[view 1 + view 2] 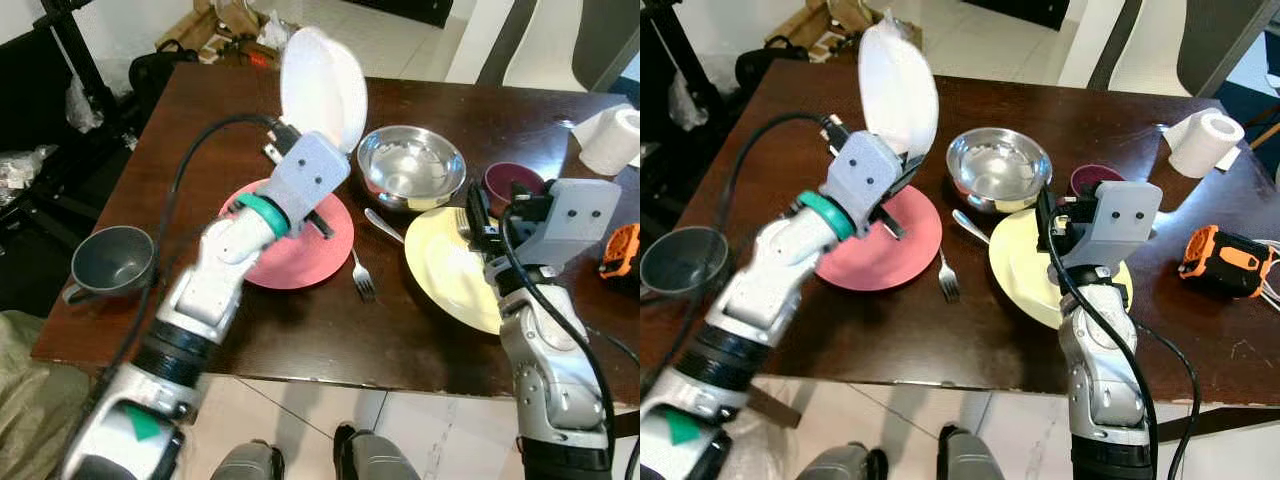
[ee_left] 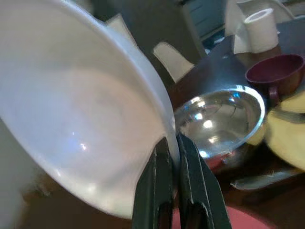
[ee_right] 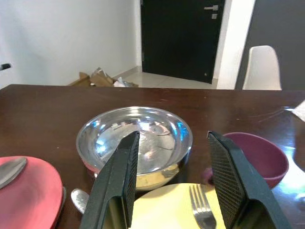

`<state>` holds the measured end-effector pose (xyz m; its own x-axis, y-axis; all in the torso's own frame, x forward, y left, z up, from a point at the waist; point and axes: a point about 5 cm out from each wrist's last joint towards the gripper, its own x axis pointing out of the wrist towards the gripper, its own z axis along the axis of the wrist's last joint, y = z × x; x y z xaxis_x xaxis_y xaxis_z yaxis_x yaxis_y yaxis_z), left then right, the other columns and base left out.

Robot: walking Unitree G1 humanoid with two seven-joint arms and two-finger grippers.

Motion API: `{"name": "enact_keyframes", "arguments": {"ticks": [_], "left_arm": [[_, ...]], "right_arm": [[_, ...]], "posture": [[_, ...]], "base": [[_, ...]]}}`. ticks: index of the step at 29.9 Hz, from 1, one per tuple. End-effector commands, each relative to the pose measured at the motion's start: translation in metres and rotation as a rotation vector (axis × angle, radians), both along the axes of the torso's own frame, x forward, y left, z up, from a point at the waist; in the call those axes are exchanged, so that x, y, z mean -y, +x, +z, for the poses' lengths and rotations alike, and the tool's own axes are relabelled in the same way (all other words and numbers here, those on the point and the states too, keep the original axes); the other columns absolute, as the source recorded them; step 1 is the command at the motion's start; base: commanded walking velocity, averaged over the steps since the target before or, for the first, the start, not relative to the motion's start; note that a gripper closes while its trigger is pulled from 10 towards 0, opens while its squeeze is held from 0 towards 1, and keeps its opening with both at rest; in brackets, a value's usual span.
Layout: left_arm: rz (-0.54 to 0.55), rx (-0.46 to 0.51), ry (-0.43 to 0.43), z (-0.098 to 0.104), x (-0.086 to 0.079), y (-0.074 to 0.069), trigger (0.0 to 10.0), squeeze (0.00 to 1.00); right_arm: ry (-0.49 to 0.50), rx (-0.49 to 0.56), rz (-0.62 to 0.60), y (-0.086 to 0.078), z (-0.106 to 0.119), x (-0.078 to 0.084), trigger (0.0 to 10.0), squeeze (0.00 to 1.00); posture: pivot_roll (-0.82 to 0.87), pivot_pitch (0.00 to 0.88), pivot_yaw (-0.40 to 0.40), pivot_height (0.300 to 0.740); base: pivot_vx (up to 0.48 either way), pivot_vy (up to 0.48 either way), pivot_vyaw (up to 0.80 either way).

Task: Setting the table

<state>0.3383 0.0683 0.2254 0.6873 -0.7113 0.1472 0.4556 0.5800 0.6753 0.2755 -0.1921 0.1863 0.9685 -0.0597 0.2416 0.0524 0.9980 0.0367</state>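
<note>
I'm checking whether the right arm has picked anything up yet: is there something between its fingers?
No, the right gripper is open, with nothing between its fingers, hovering over the yellow plate.

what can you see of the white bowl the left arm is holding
The white bowl is smooth, glossy and shallow, ceramic or plastic by its look. It is off the table, tipped nearly on edge, its hollow facing the left arm. The left tool pinches its rim, one black finger on each side of the wall. It hangs above the far edge of the red plate and looks empty. Nothing else touches it.
</note>
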Motion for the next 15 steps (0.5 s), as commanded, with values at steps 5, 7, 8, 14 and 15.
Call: {"name": "enact_keyframes", "arguments": {"ticks": [5, 7, 8, 14, 15], "left_arm": [[-0.114, 0.007, 0.288, -0.01, -0.001, 0.004, 10.0, 0.0], [-0.14, -0.012, 0.364, -0.014, -0.005, 0.006, 10.0, 0.0], [-0.158, -0.03, 0.421, -0.017, -0.009, 0.006, 10.0, 0.0], [-0.204, -0.07, 0.618, -0.041, -0.022, 0.006, 10.0, 0.0], [-0.204, -0.07, 0.618, -0.041, -0.022, 0.006, 10.0, 0.0]], "right_arm": [[-0.001, -0.001, -0.008, 0.0, 0.0, 0.0, 10.0, 0.0], [0.001, 0.001, -0.009, 0.0, 0.0, 0.0, 10.0, 0.0], [0.002, 0.002, -0.009, 0.0, 0.0, 0.0, 10.0, 0.0], [0.006, -0.001, -0.019, -0.002, -0.002, 0.001, 10.0, 0.0], [0.006, -0.001, -0.019, -0.002, -0.002, 0.001, 10.0, 0.0]], "posture": [[-0.01, 0.035, 0.029, 0.74], [0.0, 0.035, 0.031, 0.74], [-0.01, 0.035, 0.033, 0.74], [-0.01, 0.036, 0.037, 0.74], [-0.01, 0.036, 0.037, 0.74]], "base": [[0.0, 0.0, 0.0], [0.0, 0.0, 0.0], [0.0, 0.0, 0.0], [0.0, 0.0, 0.0], [0.0, 0.0, 0.0]]}}
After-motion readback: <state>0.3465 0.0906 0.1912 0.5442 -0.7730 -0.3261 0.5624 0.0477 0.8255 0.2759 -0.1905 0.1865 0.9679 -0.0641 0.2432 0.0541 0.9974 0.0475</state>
